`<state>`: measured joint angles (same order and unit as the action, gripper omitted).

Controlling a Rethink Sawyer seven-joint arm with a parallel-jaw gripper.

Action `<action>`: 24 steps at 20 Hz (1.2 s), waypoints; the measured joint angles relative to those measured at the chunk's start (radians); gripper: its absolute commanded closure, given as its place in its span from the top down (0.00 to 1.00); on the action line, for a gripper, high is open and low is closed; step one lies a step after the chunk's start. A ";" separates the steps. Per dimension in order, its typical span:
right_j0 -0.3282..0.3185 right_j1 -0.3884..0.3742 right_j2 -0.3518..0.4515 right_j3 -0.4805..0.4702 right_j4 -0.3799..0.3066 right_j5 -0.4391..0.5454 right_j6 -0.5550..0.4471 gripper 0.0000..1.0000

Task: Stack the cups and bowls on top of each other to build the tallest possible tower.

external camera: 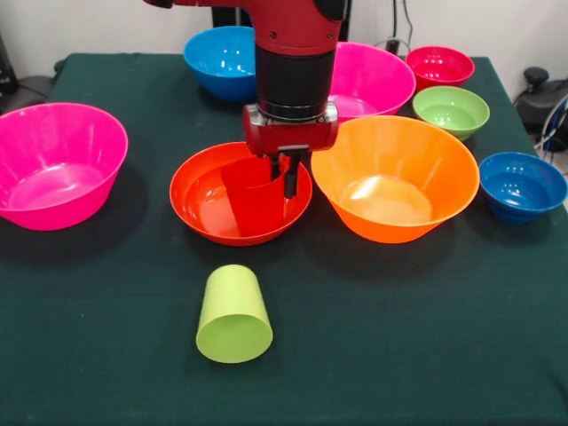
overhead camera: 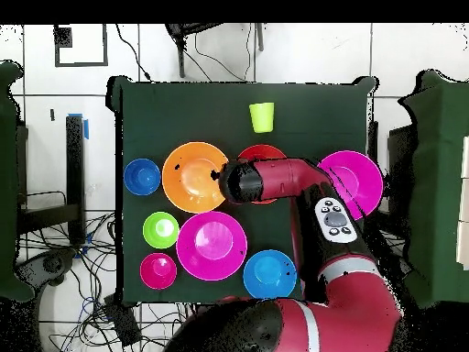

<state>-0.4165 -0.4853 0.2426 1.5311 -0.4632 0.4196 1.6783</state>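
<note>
Green cup (external camera: 233, 314) lies tipped on bench (external camera: 399, 355), unused. End effector (external camera: 279, 177) clamped on red cup (external camera: 255, 197) inside red-orange bowl (external camera: 204, 200), probably seating it.

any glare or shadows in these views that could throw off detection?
Front view: soft glare patches inside the orange bowl and the big pink bowl; dark shadows on the green cloth under the bowls; the gripper shades the red cup. Overhead view: bright spots in the bowl centres; the arm hides most of the red-orange bowl.
</note>
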 measured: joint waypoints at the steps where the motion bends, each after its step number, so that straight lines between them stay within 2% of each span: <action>1: -0.009 -0.002 0.003 0.004 0.003 -0.005 0.000 0.00; 10: -0.072 -0.010 0.006 0.020 0.007 -0.036 0.000 0.00; 24: -0.073 -0.017 0.006 0.021 0.007 -0.036 0.000 0.00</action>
<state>-0.4892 -0.5024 0.2490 1.5518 -0.4566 0.3831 1.6783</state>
